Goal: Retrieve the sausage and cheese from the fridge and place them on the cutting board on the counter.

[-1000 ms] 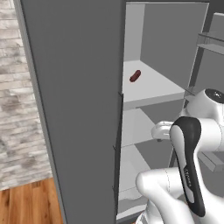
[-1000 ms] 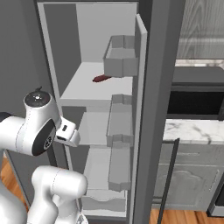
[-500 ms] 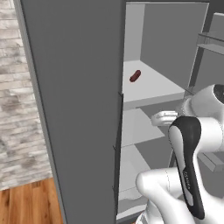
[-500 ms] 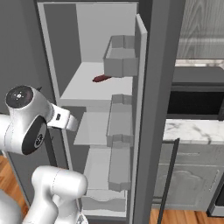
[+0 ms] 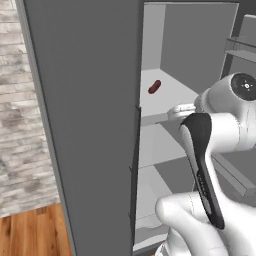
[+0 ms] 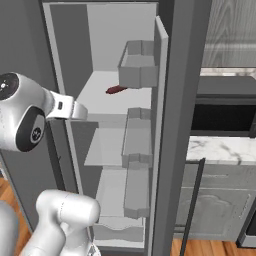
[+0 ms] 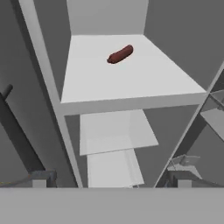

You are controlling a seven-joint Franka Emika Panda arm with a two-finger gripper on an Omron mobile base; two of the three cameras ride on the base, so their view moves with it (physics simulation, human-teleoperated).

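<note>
Fridge (image 6: 165, 125) shelf: sausage (image 7: 120, 54) lying diagonal; end effector (image 7: 109, 181) fully spread, empty.

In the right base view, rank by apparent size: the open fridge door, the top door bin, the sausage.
1. The fridge door, by far the largest.
2. The top door bin.
3. The sausage, smallest, partly hidden behind the bin.

A brick wall (image 5: 20, 125) stands above a wood floor (image 5: 35, 232); a dark oven (image 6: 225, 112) (partly hidden) sits recessed.
</note>
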